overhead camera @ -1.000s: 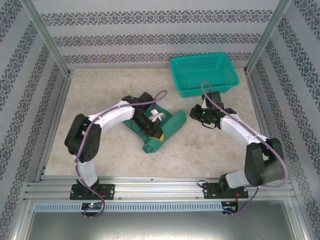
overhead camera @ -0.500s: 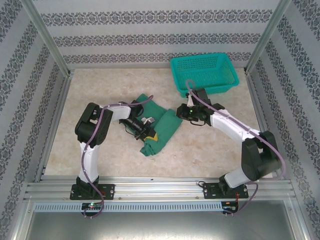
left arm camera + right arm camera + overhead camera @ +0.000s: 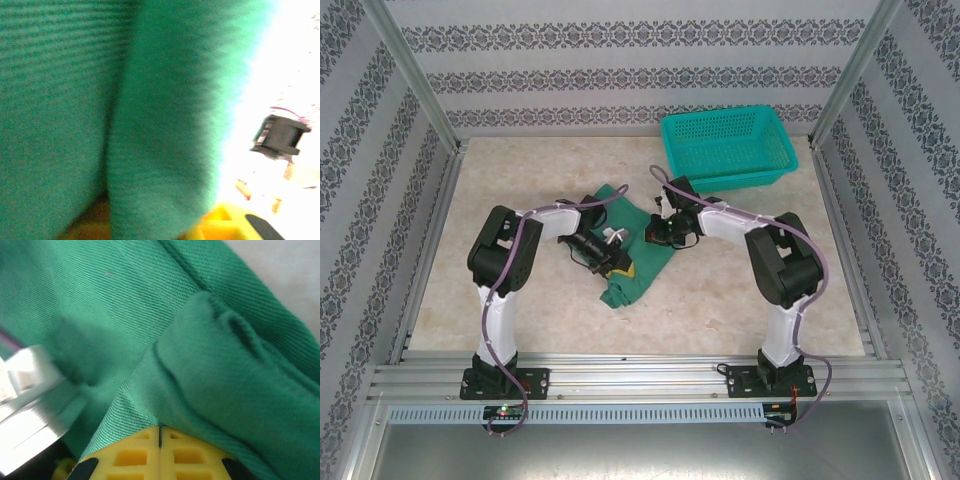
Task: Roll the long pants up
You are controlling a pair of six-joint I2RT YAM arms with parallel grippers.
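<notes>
Lying bunched between the two grippers, the long pants (image 3: 638, 265) are seen from above as a thick, crumpled bundle on the table (image 3: 740, 300), not as flat, spread-out trousers. The left gripper (image 3: 608, 247) is set down on the middle of the bundle. Cloth runs out beyond it on the far side and also toward the arm bases. The right gripper (image 3: 658, 232) is pressed against the edge of the bundle just beside it.

In the right wrist view, the yellow fingers (image 3: 130, 460) are shown closed, pad against pad, and a plump fold of green cloth is heaped right in front of their tips. No cloth can be made out between the pads. In the left wrist view, blurred green cloth is pressed close to the lens and one yellow finger pad (image 3: 220, 222) is glimpsed at the bottom; whether that jaw is clamped on the fabric cannot be told.

The work is judged to be partway done: the legs have been gathered and doubled over, and one rounded fold is formed. A tight, even roll is not yet seen, and loose cloth is left on both sides of the left gripper to be taken in. The teal basket (image 3: 720, 182) stands well beyond the right gripper, with nothing seen in it.
</notes>
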